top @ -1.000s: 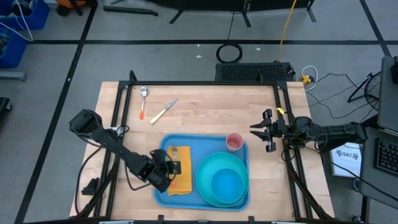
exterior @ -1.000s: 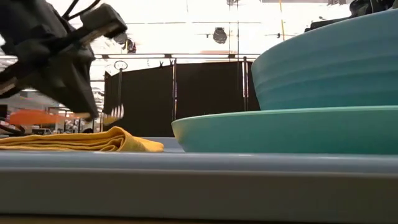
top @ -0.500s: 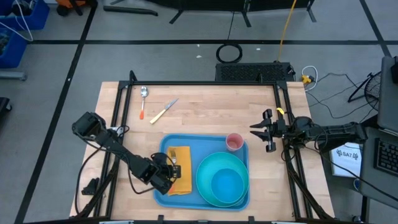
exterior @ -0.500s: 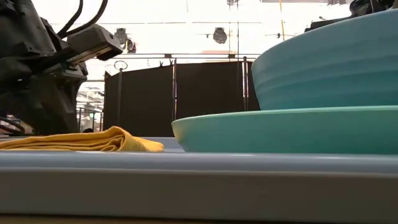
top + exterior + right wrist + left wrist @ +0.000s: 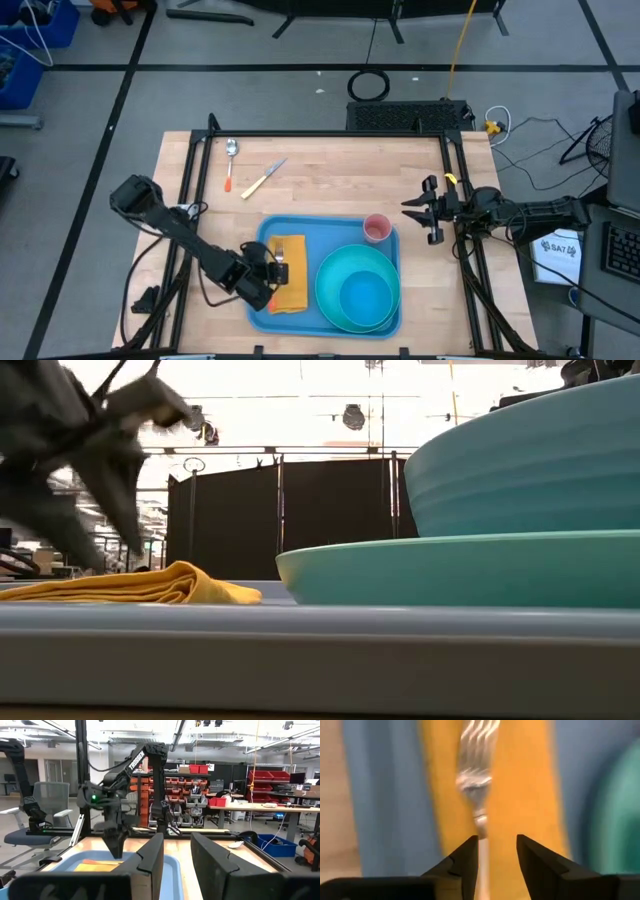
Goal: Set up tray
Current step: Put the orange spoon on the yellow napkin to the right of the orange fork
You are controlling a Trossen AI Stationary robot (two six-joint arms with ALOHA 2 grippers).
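The blue tray (image 5: 300, 232) lies at the table's near middle. On its left part lies a folded yellow napkin (image 5: 291, 290) (image 5: 520, 780), and on the napkin a silver fork (image 5: 476, 775), tines toward the far edge. My left gripper (image 5: 276, 270) (image 5: 496, 845) hovers open just over the napkin's near part, its fingers on either side of the fork's handle. My right gripper (image 5: 420, 210) (image 5: 177, 845) waits open at the table's right edge with nothing between its fingers.
A turquoise bowl on a turquoise plate (image 5: 357, 290) fills the tray's right part, with a pink cup (image 5: 377, 228) at the tray's far right corner. A spoon (image 5: 231, 150) and a knife (image 5: 263, 178) lie on the bare wood at the far left.
My left gripper has brought the fork down from just above the napkin onto it, then opened and let go. The fork now lies flat on the napkin, and the gripper has come up a little from it.
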